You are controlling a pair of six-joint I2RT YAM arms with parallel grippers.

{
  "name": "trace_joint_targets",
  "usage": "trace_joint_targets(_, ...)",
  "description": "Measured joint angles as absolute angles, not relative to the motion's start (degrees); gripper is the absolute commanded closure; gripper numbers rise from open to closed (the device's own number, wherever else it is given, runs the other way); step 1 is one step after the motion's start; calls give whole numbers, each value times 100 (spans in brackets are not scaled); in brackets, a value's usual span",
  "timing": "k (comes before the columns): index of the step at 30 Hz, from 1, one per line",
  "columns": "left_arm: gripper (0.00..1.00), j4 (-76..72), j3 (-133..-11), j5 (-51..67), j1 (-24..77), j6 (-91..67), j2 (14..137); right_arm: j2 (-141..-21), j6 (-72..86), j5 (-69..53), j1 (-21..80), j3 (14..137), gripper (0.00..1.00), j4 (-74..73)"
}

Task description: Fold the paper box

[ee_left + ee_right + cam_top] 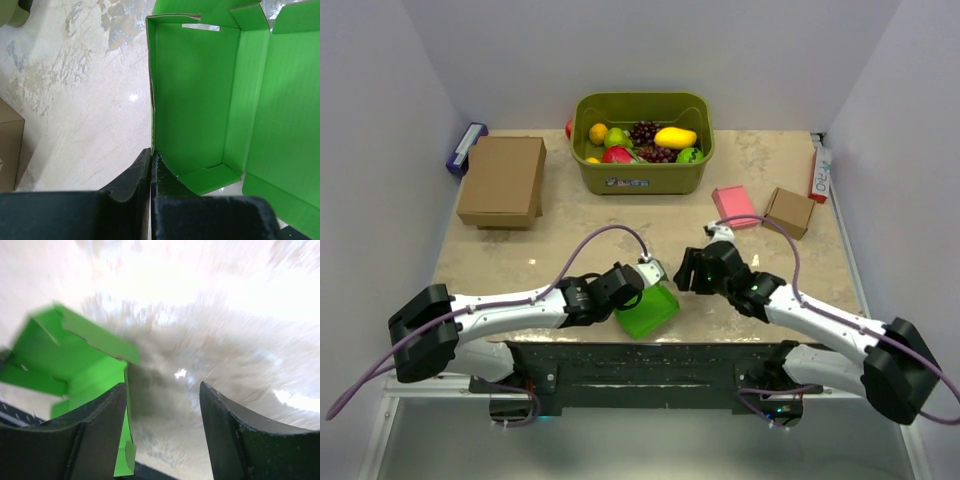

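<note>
Blur smears the right wrist view, and the left wrist view crops the paper box [647, 310] near the table's [570, 250] front edge. Its upright wall is pinched tight by the left gripper [151, 167]; the right gripper [161, 390] holds nothing, its fingers [100, 435] spread beside the box.

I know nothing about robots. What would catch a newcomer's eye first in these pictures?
The bright green paper box, half-formed and open, lies at the near edge of the table, with the left pincer shut on one of its walls. The right pincer stands open just beside it, and at the far edge sits an olive basket full of colourful fruit.
</note>
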State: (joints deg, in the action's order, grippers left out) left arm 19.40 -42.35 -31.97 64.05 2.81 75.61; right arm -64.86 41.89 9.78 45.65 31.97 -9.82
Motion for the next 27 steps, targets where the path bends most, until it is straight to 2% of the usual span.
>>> trace_joint_targets(6, 100, 1907, -4230, -3170, 6471, 285, 7564, -5981, 3887, 1022, 4021, 3389, 42, -875)
trace_joint_targets(15, 100, 1892, -4230, -3173, 6536, 285, 7564, -7135, 3514, 875, 3975, 3417, 48, -263)
trace_joint_targets(27, 100, 1898, -4230, -3175, 6565, 287, 7609, -7341, 3404, 154, 4307, 3245, 51, 661)
